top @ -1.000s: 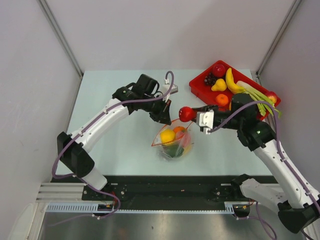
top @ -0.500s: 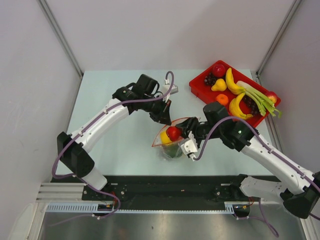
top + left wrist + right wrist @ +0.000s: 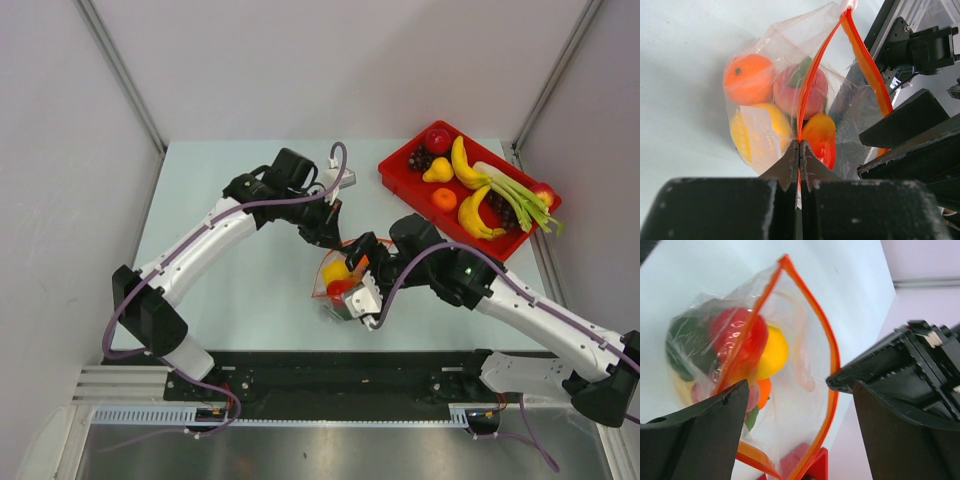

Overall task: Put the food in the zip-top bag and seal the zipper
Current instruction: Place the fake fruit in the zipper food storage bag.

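Note:
The zip-top bag (image 3: 850, 107) hangs open on the table, mouth up. My left gripper (image 3: 799, 144) is shut on its orange-red zipper (image 3: 812, 80) and holds that edge up; it shows in the top view (image 3: 329, 231). Inside lie an orange fruit (image 3: 746, 77), a red fruit (image 3: 738, 336), a yellow fruit (image 3: 772, 353) and a green fruit (image 3: 683, 347). My right gripper (image 3: 787, 385) is open and empty just above the bag's mouth, jaws wide apart; it is over the bag in the top view (image 3: 352, 290). The zipper loop (image 3: 829, 340) is open.
A red tray (image 3: 398, 163) stands at the back right with bananas (image 3: 463, 163), a red apple (image 3: 437, 140), a yellow pear (image 3: 437, 173), an orange fruit (image 3: 445, 198), dark grapes (image 3: 420, 158) and green stalks (image 3: 517, 195). Walls close in the table's sides.
My right gripper carried a red fruit from beside the tray down into the bag's mouth and opened; the red fruit now lies inside the bag. The left gripper has kept hold of the zipper.

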You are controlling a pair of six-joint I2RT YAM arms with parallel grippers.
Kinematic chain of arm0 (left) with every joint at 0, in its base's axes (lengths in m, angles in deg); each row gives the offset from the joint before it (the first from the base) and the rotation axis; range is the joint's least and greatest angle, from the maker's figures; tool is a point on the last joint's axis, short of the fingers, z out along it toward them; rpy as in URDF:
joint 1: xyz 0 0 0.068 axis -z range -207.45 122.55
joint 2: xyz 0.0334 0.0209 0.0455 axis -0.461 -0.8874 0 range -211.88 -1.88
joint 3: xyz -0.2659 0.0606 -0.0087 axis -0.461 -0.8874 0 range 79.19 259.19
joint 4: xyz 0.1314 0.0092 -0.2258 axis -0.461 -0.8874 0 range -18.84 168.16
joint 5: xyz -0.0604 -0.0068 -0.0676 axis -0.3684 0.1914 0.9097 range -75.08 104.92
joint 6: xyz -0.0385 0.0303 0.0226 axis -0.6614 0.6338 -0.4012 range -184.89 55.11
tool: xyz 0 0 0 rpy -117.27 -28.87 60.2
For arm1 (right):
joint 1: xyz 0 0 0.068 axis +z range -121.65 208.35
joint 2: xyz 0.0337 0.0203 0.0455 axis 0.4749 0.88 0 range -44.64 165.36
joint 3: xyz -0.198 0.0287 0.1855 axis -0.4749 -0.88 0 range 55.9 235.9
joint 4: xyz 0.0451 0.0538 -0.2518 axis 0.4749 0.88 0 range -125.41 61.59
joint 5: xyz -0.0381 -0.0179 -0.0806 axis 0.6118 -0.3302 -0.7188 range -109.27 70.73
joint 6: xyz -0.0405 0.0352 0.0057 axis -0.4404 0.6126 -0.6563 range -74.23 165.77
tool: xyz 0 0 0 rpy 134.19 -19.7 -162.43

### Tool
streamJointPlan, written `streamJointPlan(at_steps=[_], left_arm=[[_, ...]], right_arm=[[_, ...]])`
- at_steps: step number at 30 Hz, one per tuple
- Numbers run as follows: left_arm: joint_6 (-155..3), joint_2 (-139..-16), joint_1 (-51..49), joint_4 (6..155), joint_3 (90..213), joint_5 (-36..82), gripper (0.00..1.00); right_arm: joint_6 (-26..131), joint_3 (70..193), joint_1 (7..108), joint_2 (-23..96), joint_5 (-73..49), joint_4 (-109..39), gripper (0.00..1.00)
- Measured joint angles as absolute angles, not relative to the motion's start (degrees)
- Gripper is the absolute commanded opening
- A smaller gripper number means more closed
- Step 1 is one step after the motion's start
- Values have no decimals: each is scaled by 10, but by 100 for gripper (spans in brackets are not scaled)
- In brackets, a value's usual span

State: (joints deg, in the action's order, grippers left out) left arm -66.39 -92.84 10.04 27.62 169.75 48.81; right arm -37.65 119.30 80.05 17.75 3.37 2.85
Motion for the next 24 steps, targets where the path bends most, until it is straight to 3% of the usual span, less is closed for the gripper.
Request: streamJointPlan(at_steps=[6,11,17,24], left_arm=[[-661,-928,100,274,1698,487,0],[-641,-928,100,272,1698,486,0],[-588,-926,100,272,1698,486,0],[-521,-923,100,272,1698,509,0]], right_arm=[[-293,1196,784,169,10,-13,93],[-178,1202,669,119,37,-27,90],[-127,1217,451,92,174,52,88],[-154,1217,389,195,287,117,82]])
